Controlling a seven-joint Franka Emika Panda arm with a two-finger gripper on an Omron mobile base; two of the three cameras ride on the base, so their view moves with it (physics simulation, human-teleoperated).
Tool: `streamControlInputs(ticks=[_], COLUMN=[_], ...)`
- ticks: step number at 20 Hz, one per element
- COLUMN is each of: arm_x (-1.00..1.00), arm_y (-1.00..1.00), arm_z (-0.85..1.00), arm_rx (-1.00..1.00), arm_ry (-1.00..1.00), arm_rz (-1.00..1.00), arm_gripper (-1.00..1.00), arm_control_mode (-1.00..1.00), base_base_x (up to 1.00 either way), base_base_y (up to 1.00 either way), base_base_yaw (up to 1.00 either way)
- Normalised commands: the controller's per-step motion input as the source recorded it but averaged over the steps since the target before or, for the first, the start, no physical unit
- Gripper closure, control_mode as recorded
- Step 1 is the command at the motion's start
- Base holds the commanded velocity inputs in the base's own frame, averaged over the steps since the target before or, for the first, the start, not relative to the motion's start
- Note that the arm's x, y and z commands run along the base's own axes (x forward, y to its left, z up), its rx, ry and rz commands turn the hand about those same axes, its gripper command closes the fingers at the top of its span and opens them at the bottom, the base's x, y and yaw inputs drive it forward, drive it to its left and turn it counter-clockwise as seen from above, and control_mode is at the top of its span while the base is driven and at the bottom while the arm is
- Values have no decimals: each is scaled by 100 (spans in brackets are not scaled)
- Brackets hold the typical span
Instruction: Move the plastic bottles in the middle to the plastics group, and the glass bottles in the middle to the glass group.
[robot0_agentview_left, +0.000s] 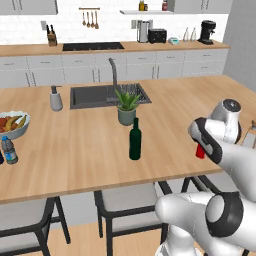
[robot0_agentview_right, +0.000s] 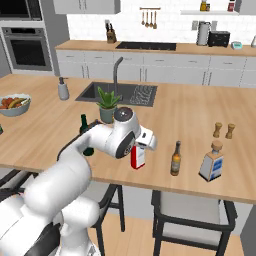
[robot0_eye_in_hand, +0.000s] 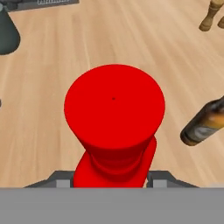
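Note:
My gripper (robot0_agentview_right: 139, 148) is shut on the red bottle (robot0_agentview_right: 137, 157), gripping it near the neck. In the hand view its red cap (robot0_eye_in_hand: 114, 105) sits just ahead of my gripper (robot0_eye_in_hand: 113, 177). The bottle stands upright near the counter's front edge; whether its base touches the wood I cannot tell. Just to its right is the glass group: the slim brown bottle (robot0_agentview_right: 175, 158) and the flat pale bottle (robot0_agentview_right: 211, 162). The tall green bottle (robot0_agentview_left: 135, 140) stands in the middle, left of my arm. The blue-label plastic bottle (robot0_agentview_left: 9, 150) is at the far left.
A potted plant (robot0_agentview_left: 127, 107) stands behind the green bottle, in front of the sink (robot0_agentview_left: 107, 95). A fruit bowl (robot0_agentview_left: 12, 125) and a soap dispenser (robot0_agentview_left: 56, 98) are to the left. Two wooden shakers (robot0_agentview_right: 223, 130) stand behind the glass group. Stools sit under the counter's front edge.

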Motion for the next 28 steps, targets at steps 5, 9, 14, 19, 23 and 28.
streamControlInputs(ticks=[5, 9, 14, 19, 23, 28], arm_x=[0, 11, 15, 2, 0, 0], arm_y=[-1, -11, -26, -23, -26, -5], arm_z=[-20, -13, 0, -3, -8, -22], arm_rx=[0, 0, -1, 0, 0, 0], arm_ry=[-1, 0, 0, 0, 0, 0], arm_rz=[0, 0, 0, 0, 0, 0], arm_gripper=[100, 100, 100, 100, 100, 100], arm_control_mode=[-100, -100, -100, -100, -100, -100], base_base_x=[0, 0, 0, 0, 0, 0], base_base_y=[0, 0, 0, 0, 0, 0], base_base_yaw=[0, 0, 0, 0, 0, 0])
